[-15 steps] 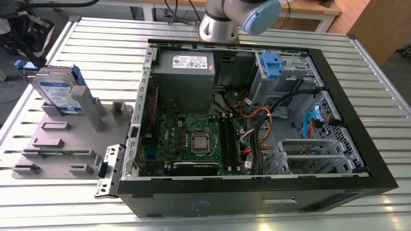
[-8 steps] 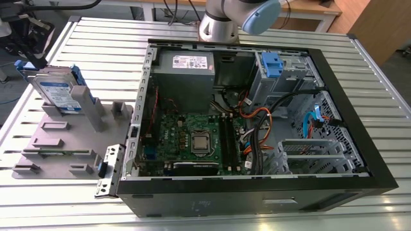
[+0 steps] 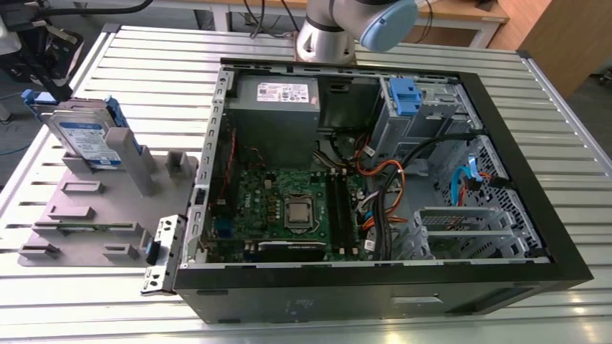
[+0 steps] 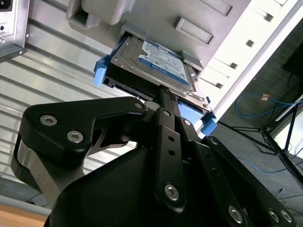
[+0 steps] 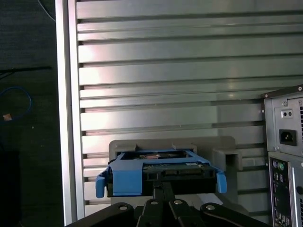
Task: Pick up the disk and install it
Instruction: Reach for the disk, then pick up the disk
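Observation:
The disk [image 3: 88, 136] is a silver drive with a blue-and-white label and blue side rails. It stands on edge in a grey holder [image 3: 96, 208] at the exterior view's left, beside the open computer case [image 3: 535, 165]. Both wrist views look along my black gripper [image 4: 163, 90] [image 5: 163, 185] toward the disk [image 4: 161, 61] [image 5: 161, 172]. The fingertips are pressed together and line up with the disk's near edge. I cannot tell whether they touch it. Nothing is held between them.
Inside the case are a silver drive cage with a blue latch [image 3: 406, 97], a grey power-supply box [image 3: 277, 93], the motherboard [image 3: 287, 208] and loose cables [image 3: 383, 172]. The case's rear panel [image 5: 284, 142] stands near the holder. Everything rests on a slatted metal table [image 3: 535, 72].

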`<state>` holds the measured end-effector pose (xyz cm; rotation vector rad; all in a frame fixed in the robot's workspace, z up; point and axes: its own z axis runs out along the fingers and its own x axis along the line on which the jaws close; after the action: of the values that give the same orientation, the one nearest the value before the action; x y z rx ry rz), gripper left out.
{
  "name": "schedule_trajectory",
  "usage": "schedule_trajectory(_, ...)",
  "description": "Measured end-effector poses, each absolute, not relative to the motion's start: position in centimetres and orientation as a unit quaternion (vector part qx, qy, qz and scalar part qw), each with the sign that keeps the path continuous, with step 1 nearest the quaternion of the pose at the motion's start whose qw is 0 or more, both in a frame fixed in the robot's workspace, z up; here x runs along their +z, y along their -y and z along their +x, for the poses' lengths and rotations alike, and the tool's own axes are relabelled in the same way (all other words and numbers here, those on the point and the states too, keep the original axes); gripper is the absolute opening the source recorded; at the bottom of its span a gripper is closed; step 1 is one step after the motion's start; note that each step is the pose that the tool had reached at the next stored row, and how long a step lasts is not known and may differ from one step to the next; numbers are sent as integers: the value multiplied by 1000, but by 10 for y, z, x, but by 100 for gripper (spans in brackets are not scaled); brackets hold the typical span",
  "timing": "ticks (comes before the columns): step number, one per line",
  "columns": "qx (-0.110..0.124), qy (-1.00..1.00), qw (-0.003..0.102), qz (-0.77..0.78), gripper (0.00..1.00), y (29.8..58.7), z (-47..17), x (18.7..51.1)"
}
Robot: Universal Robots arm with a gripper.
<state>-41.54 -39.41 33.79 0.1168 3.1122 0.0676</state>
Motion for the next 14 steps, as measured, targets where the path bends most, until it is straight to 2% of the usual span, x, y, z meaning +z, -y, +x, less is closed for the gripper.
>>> schedule_trajectory(14,22,-999,13,38,11,394,-415,334)
